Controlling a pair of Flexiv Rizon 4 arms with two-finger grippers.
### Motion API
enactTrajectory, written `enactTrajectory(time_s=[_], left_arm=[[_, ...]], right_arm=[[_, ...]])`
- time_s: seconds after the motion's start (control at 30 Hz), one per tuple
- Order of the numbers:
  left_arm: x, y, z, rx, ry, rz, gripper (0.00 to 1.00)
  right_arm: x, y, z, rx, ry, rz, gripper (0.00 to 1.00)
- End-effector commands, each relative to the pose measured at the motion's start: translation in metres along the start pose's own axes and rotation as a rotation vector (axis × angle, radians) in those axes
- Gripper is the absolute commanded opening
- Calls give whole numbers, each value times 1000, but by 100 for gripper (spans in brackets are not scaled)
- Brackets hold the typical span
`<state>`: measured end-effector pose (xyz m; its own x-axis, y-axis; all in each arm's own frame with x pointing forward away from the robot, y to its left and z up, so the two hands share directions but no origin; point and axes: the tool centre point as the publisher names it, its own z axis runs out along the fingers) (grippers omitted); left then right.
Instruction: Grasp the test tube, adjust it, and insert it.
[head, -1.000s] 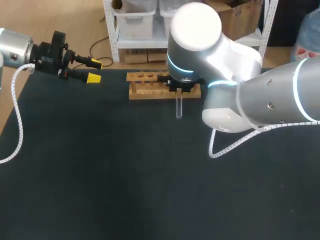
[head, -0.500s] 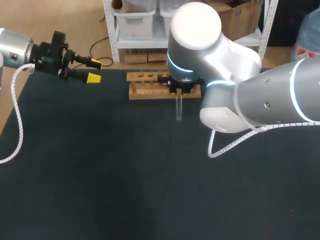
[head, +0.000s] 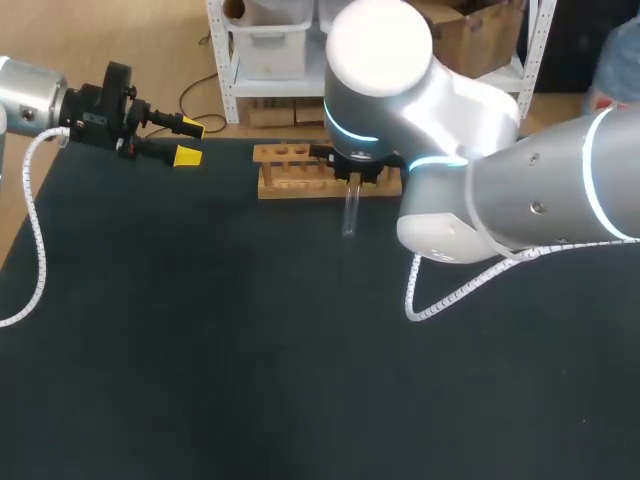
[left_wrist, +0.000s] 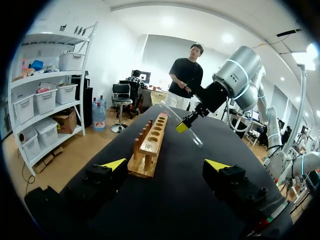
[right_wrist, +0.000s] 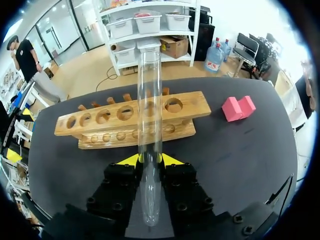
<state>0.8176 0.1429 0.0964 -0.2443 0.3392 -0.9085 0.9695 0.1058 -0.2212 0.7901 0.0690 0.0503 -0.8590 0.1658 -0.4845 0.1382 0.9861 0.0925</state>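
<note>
right gripper (right_wrist: 150, 159): clamped on test tube (right_wrist: 150, 120) | tube axis: runs across the fingers, off the table, wooden rack (right_wrist: 132, 120) just ahead (likely needs lining up with a hole) | left gripper (left_wrist: 165, 165): wide, well apart

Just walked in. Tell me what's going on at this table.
The right pincer is shut on a clear test tube, holding it in the air beside the wooden rack; the tube is not in any hole yet. The left pincer sits open and empty at the table's edge. A pink block lies near one end of the rack.
</note>
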Motion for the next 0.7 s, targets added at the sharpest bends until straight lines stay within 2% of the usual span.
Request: enactTrajectory(time_s=[0.03, 0.5, 0.7], left_arm=[[1, 0, 0, 0, -2, 2, 100], [1, 0, 0, 0, -2, 2, 100], [1, 0, 0, 0, -2, 2, 100]], right_arm=[[8, -6, -26, -3, -43, 1, 0], [11, -11, -73, 7, -74, -53, 0], [14, -10, -88, -25, -91, -47, 0]])
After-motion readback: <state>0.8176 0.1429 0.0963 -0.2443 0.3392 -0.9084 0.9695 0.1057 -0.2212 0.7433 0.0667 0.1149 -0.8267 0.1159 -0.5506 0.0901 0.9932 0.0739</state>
